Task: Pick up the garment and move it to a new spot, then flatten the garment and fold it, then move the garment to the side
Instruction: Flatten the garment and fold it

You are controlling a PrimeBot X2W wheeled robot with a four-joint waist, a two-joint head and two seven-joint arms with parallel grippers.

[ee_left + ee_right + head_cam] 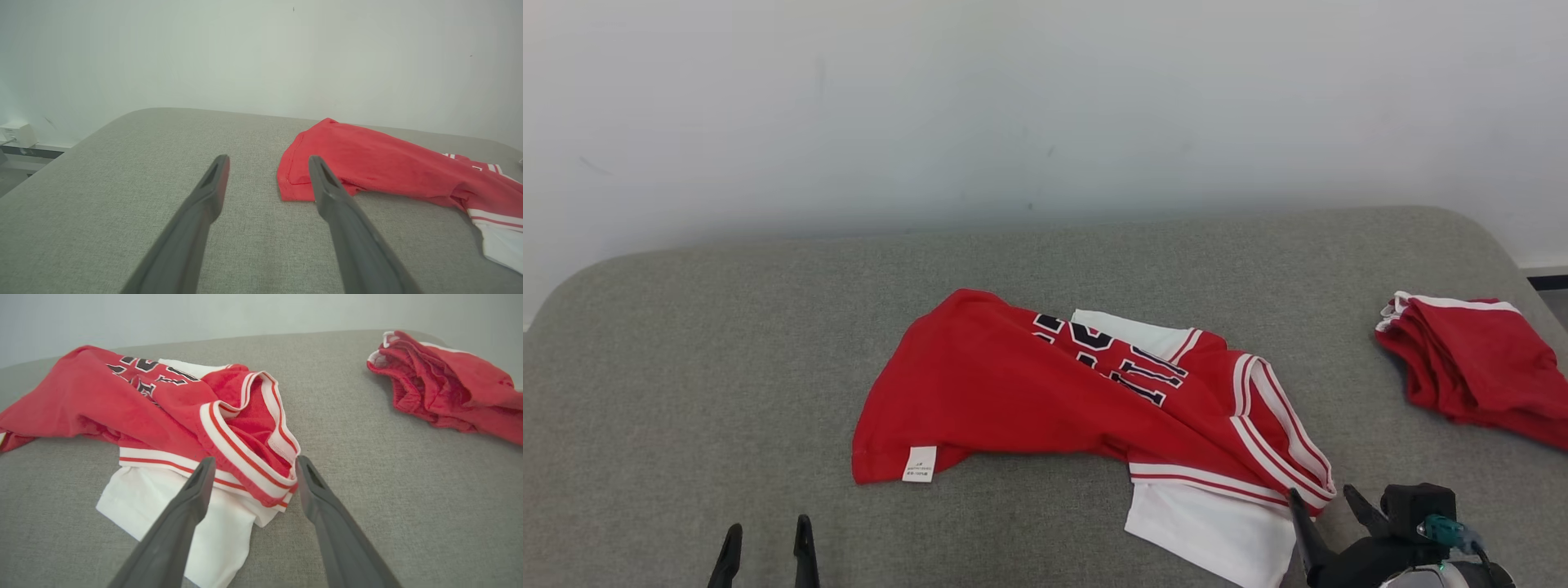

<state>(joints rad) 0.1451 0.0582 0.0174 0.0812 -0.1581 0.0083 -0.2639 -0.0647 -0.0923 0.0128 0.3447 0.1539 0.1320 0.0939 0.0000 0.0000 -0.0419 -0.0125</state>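
Behind everything, pale wall (1045, 98) fills the upper part of the head view. Below it is a grey fabric-covered worktop (686, 367) with rounded far corners, running edge to edge.

Garment (1013, 400): red jersey with white sleeves, lying crumpled at centre of the worktop, long axis running from 9 toward 4 o'clock. It is not flat and not folded. The hem end is at 8 o'clock. The striped red-and-white trim and one white sleeve (1209, 531) are at 5 o'clock. Dark lettering (1111, 359) is bunched at the top, at about 1 o'clock of the garment's centre.

Second red garment (1478, 367) is a bunched pile with white trim, at 3 o'clock by the worktop's right edge, well apart from the jersey.

Right gripper (1321, 492) is at 5 o'clock, jaws wide, with nothing held. Its fingertips are just beside the striped trim and the white sleeve. In the right wrist view the two fingers frame that trim edge; contact cannot be told.

Left gripper (768, 527) is at 7 o'clock, jaws wide and empty, over bare worktop. The hem corner is near, at 1 o'clock from it. In the left wrist view one finger overlaps the hem corner, the other sits over grey fabric.

Small white label (920, 463) sits on the hem edge, at 7 o'clock of the garment.
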